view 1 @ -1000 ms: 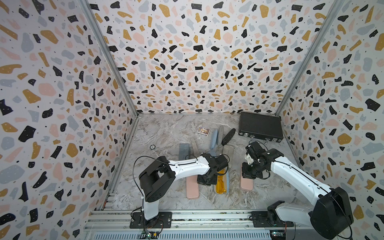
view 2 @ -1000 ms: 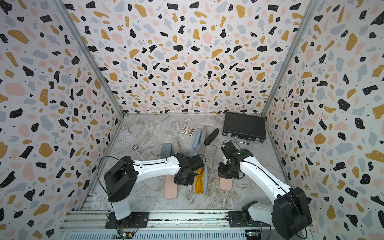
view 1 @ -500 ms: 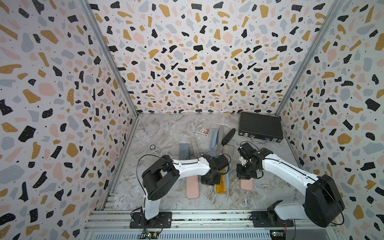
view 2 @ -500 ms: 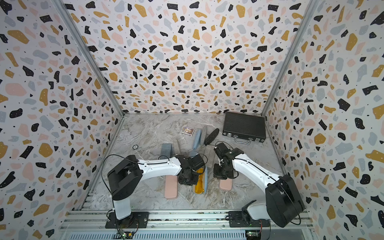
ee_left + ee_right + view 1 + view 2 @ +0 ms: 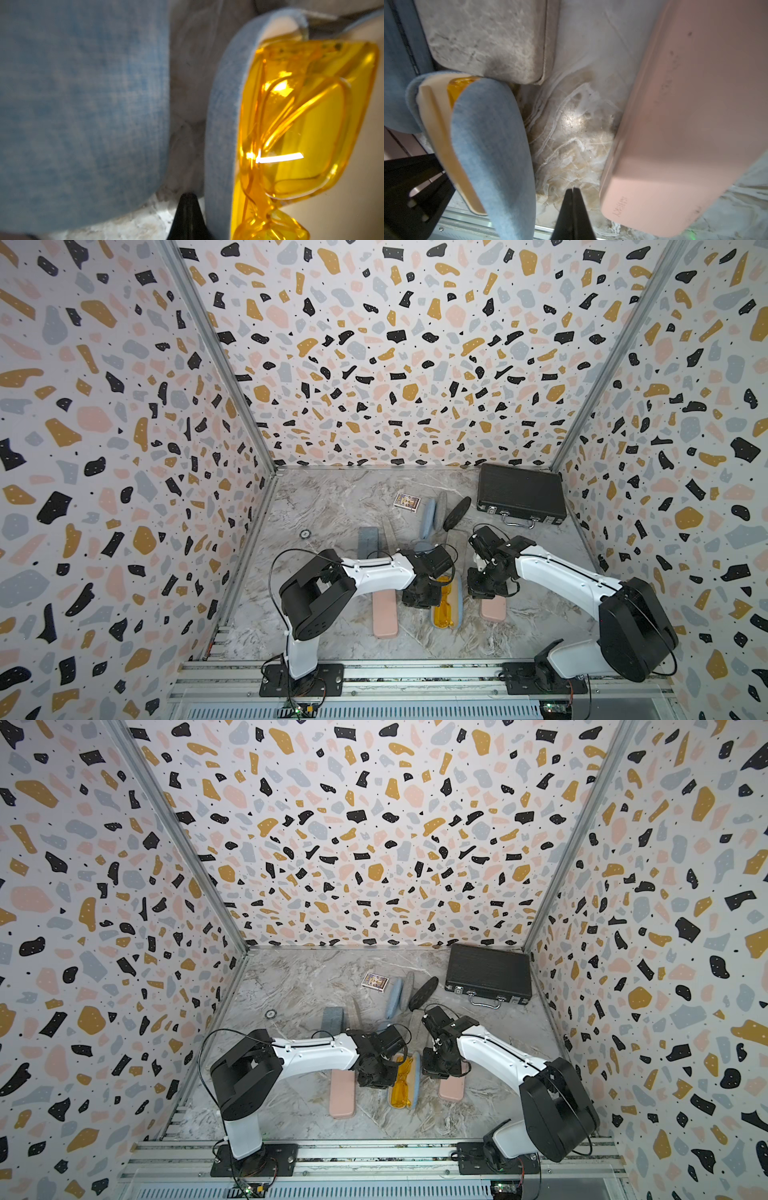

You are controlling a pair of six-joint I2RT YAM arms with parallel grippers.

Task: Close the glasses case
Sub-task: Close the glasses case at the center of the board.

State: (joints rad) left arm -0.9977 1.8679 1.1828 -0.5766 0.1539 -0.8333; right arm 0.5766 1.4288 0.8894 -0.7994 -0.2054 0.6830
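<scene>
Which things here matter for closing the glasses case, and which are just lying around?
Job: open blue glasses case, yellow glasses in it, left gripper, right gripper.
Lying about: pink case, another pink case, black briefcase, card box, grey case.

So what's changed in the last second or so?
The right arm swung inward, away from the pink case and closer to the open blue glasses case. Nothing was gripped or released. The left arm stayed beside that case, both jaws stayed shut and empty, and the case is still open with the yellow glasses inside.
</scene>
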